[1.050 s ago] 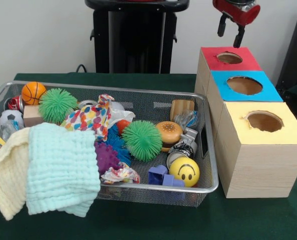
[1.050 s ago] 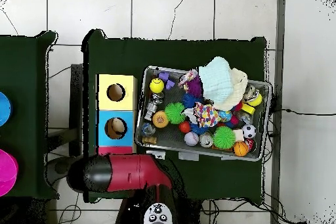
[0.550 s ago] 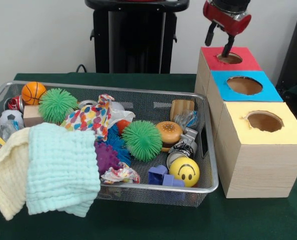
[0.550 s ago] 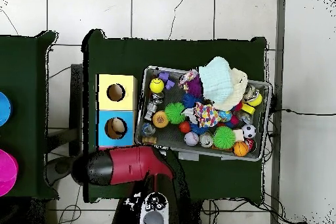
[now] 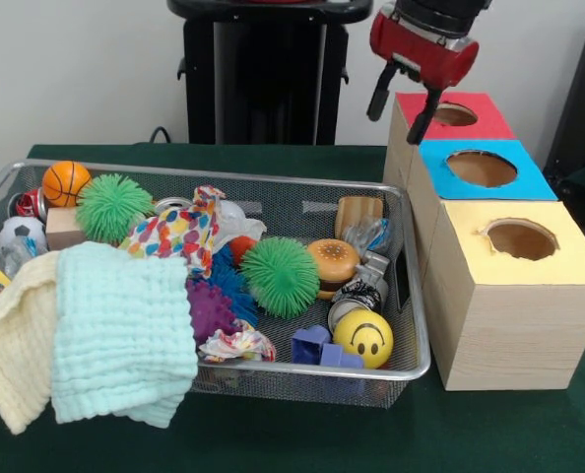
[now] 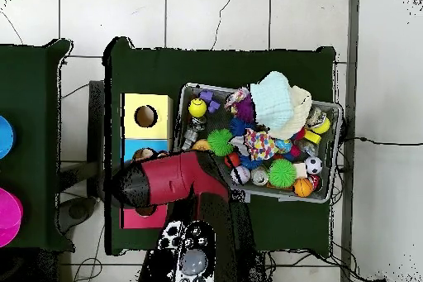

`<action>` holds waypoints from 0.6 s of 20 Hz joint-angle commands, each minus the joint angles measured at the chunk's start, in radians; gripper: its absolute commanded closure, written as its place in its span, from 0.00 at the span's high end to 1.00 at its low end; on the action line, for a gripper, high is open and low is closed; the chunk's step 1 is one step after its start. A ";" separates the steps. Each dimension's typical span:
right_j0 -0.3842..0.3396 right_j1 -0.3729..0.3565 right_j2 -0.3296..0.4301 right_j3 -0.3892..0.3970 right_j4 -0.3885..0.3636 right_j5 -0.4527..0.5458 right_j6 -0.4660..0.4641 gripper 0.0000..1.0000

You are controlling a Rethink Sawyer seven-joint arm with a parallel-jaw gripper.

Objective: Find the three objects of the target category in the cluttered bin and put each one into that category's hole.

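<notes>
1. Red-and-black gripper [image 5: 401, 102] hangs empty, fingers spread, beside the red-topped wooden box [image 5: 475, 126].
2. Target category unclear; candidates lie in the wire mesh bin [image 5: 411, 325].
3. Risk: descending blind, snagging the mint muslin cloth [image 5: 120, 330].

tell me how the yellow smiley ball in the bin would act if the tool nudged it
The yellow smiley ball is round and smooth, so it would probably roll. It sits against the wire bin front wall and blue blocks, which would likely stop it. It may be squishy; that can't be confirmed.
</notes>
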 commanded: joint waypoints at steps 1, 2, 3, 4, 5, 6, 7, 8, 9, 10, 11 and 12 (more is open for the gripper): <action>-0.023 0.078 -0.017 -0.168 -0.111 -0.030 -0.040 1.00; -0.015 0.095 -0.032 -0.189 -0.133 -0.044 -0.024 1.00; -0.013 0.111 -0.039 -0.206 -0.145 -0.048 -0.014 1.00; 0.004 0.139 -0.066 -0.238 -0.177 -0.057 0.014 1.00; 0.020 0.167 -0.093 -0.271 -0.209 -0.067 0.042 1.00; 0.023 0.184 -0.105 -0.290 -0.225 -0.076 0.050 1.00; 0.026 0.202 -0.117 -0.309 -0.241 -0.084 0.057 1.00; 0.027 0.216 -0.132 -0.330 -0.263 -0.100 0.063 1.00; 0.024 0.222 -0.136 -0.337 -0.267 -0.103 0.060 1.00; 0.027 0.227 -0.151 -0.347 -0.284 -0.118 0.062 1.00; 0.025 0.228 -0.156 -0.349 -0.289 -0.120 0.060 1.00; 0.024 0.228 -0.161 -0.351 -0.294 -0.123 0.057 1.00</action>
